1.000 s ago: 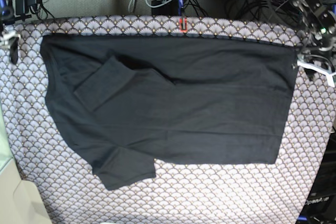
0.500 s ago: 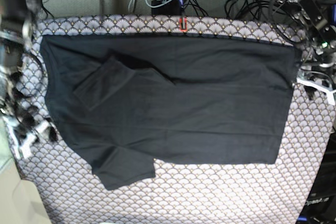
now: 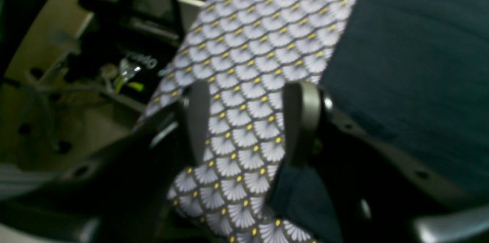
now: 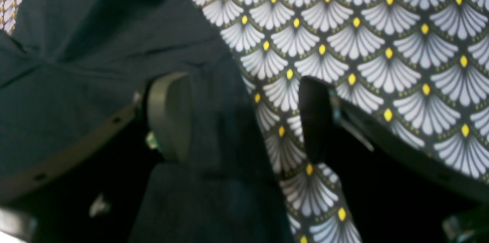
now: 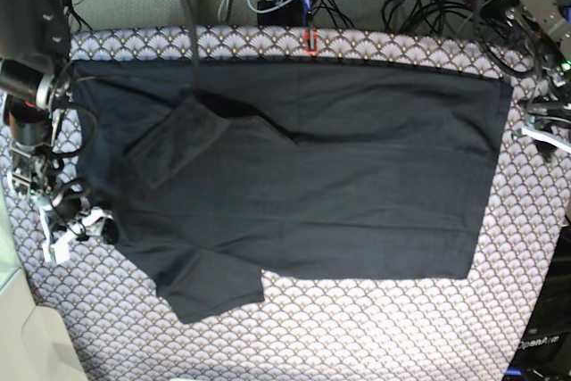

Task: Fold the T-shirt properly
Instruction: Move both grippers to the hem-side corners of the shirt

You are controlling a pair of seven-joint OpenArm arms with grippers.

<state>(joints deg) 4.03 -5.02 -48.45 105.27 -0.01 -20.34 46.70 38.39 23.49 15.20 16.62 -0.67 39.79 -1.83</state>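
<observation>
Fabric of the T-shirt (image 5: pixel 312 176) lies flat and spread out on the bench, on top of the scallop cloth (image 5: pixel 401 327), with one sleeve folded onto the body. The right pincer (image 4: pixel 244 117) is wide apart at the shirt's edge, one finger (image 4: pixel 170 115) over the dark fabric. The left pincer (image 3: pixel 248 124) is apart too, over the cloth just beside the shirt's other edge, holding nothing.

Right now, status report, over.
Both grippers open: right gripper straddling T-shirt edge, left gripper over patterned cloth beside hem. Nothing in the way.
</observation>
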